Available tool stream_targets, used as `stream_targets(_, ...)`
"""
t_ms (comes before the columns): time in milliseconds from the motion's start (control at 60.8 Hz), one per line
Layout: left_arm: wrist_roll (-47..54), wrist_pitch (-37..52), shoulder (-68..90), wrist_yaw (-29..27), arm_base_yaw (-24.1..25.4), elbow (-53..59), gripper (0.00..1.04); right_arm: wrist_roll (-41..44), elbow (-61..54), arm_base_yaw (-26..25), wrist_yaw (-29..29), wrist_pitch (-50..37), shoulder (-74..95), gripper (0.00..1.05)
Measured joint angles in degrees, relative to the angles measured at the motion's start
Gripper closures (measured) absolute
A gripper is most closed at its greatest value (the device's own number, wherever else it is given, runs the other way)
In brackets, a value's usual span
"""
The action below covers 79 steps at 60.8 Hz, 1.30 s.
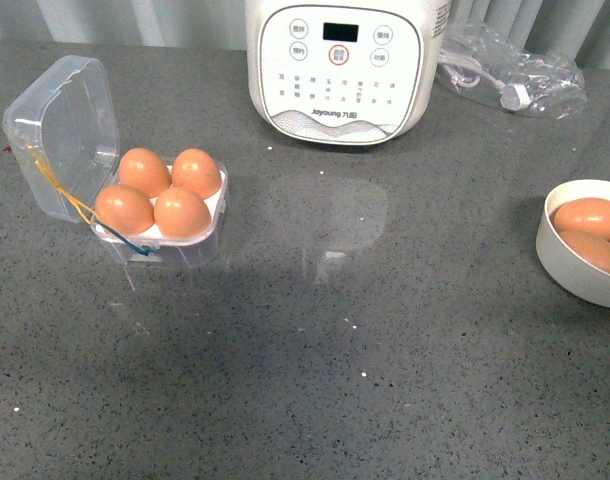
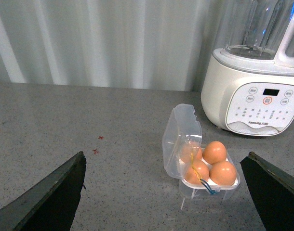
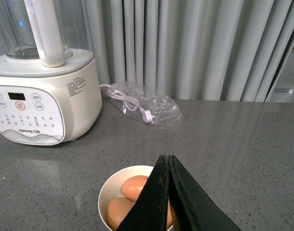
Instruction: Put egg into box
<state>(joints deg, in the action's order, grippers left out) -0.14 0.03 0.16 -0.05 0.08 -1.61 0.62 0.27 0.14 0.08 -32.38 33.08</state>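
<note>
The clear plastic box stands open at the left of the grey table, its lid tipped back. All its holes hold brown eggs. It also shows in the left wrist view, between and beyond the tips of my left gripper, which is open and empty. My right gripper is shut and empty, held back short of a white bowl with brown eggs. Neither arm shows in the front view.
A white Joyoung blender stands at the back centre. A clear bag with a power cord lies at the back right. The white bowl of eggs sits at the right edge. Grey curtains hang behind.
</note>
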Motion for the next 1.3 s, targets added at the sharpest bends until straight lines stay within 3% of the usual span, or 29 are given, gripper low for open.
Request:
stream_targets(477,0.00,0.00,0.00,0.00,0.00,0.00,0.07,0.00,-0.02,0.00,0.00,13.55,-14.36,1.02)
stream_targets(1004,0.00,0.00,0.00,0.00,0.00,0.00,0.07,-0.02,-0.02,0.00,0.00,22.25,-23.12,1.02)
stream_targets(1119,0.00,0.00,0.00,-0.02,0.00,0.00,0.07,0.00,0.02,-0.02,-0.13,31.91,-31.01,1.02)
stream_targets(1300,0.00,0.00,-0.02,0.00,0.00,0.00,0.07,0.00,0.02,-0.02,-0.11,32.30,-32.81,1.02)
